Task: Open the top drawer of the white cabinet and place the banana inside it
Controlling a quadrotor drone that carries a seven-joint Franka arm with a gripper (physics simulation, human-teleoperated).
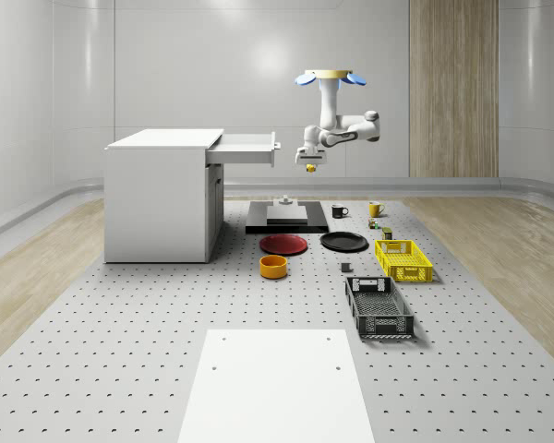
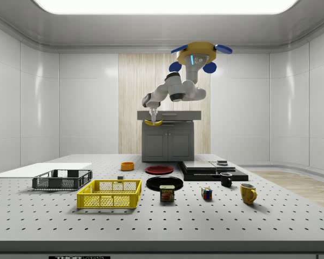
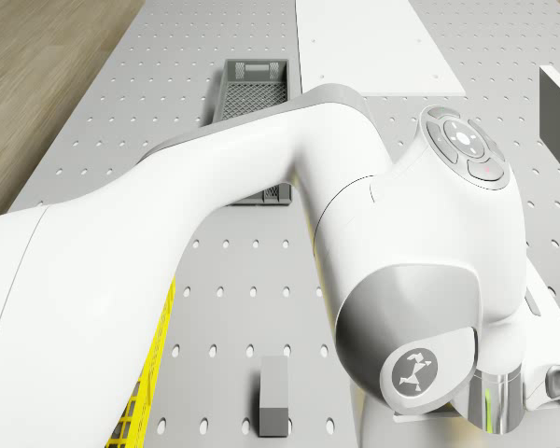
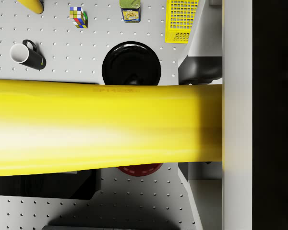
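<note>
I have the drone (image 1: 331,77) hovering upper centre of the whole-scene view, above the black platform (image 1: 287,220) and right of the white cabinet (image 1: 159,194), whose top drawer (image 1: 245,149) is pulled out toward it. That drawer gap is clear here; in the side view the cabinet (image 2: 169,137) sits behind the arm and I can't read how far the drawer is out.

The gripper (image 1: 310,162) hangs just right of the drawer front, closed on the banana (image 1: 310,167), a small yellow spot under the fingers. The side view gives the shape better: the banana (image 2: 153,122) hangs centre frame under the gripper (image 2: 153,116), long axis about level, running across that frame, ends curving slightly up.

The wrist view has the banana (image 4: 105,127) as a broad yellow band across the frame, left to right, with the black plate (image 4: 131,62), black mug (image 4: 29,54) and Rubik's cube (image 4: 78,16) on the table beyond it.

The drone view gives me the arm (image 3: 289,215) over the dark crate (image 3: 255,84).
</note>
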